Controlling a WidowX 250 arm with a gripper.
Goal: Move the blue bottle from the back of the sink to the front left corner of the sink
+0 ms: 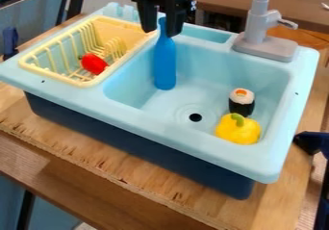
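The blue bottle (165, 63) is upright in the far left part of the sink (167, 141). The black gripper (162, 26) is over it. Its fingers are a little way apart, with the bottle's thin neck between them, but I cannot tell if they pinch it. The yellow rack (59, 78), with a red toy (94, 64) in it, is close on the left. The gray tap (258, 24) is on the far right edge. A wide bit of sink floor runs from the bottle to the sushi (241, 102) and yellow pepper (238, 130), near the right wall.
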